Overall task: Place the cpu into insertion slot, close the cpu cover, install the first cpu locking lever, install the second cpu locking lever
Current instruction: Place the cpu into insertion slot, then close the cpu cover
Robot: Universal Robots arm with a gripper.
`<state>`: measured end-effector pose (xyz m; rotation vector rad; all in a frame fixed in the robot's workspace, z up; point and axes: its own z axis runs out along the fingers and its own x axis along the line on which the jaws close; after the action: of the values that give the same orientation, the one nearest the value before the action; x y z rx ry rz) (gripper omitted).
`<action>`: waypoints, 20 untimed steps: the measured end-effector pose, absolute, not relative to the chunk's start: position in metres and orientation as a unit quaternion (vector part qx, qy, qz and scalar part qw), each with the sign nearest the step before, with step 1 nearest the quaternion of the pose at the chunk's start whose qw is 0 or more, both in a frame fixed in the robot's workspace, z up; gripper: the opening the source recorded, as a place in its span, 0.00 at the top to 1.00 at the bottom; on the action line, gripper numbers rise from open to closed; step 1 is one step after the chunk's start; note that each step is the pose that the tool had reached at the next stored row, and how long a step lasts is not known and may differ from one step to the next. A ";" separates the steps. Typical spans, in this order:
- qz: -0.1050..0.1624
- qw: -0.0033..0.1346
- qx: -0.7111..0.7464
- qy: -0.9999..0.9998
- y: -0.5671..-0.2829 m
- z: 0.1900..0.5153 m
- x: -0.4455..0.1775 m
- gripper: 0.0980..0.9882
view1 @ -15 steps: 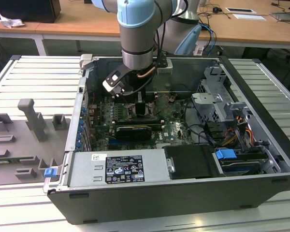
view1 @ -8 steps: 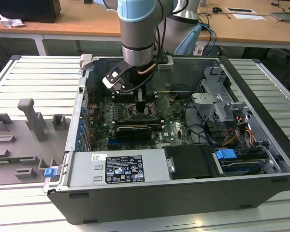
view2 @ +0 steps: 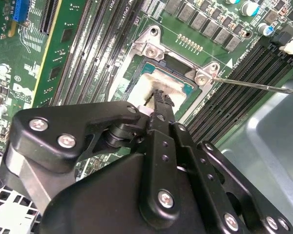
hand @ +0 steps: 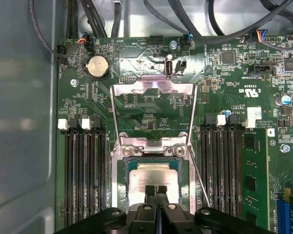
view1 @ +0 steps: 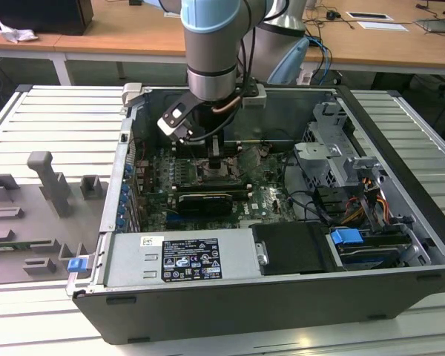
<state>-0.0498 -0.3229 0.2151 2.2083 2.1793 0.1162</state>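
The cpu (hand: 154,174) lies flat in the socket, its pale silver top also showing in the second wrist view (view2: 154,82). My gripper (hand: 156,189) is shut, its two black fingertips pressed together right over the cpu's near edge, with nothing between them. Its tips (view2: 162,100) look to be on or just above the chip. The cpu cover (hand: 151,86), a shiny silver frame, stands flipped open away from the socket on its hinge. One thin wire locking lever (hand: 199,176) sticks out unlatched beside the socket (view2: 263,86). In the exterior view the gripper (view1: 216,159) reaches down into the open computer case.
Black memory slots (hand: 83,170) flank the socket on both sides. A coin battery (hand: 98,66) and cables (hand: 195,34) lie beyond the open cover. In the case sit a long black card (view1: 204,202), a drive cage (view1: 334,159) and a power supply (view1: 185,259). Grey fixtures (view1: 48,182) stand outside.
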 end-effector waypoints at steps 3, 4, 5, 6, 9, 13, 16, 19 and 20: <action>0.037 0.018 0.711 0.702 -0.323 0.215 -0.050 0.99; 0.037 0.018 0.711 0.702 -0.323 0.215 -0.049 0.99; 0.037 0.018 0.711 0.702 -0.323 0.215 -0.048 0.99; 0.036 0.017 0.711 0.702 -0.323 0.215 -0.047 0.99; 0.035 0.016 0.711 0.702 -0.323 0.215 -0.045 0.99; 0.034 0.015 0.711 0.702 -0.323 0.216 -0.044 0.99; 0.034 0.015 0.711 0.702 -0.323 0.218 -0.044 0.99; 0.034 0.015 0.711 0.702 -0.323 0.221 -0.044 0.99; 0.034 0.015 0.711 0.702 -0.323 0.222 -0.044 0.99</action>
<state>-0.0444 -0.3229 0.2222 2.2119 2.1848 0.1069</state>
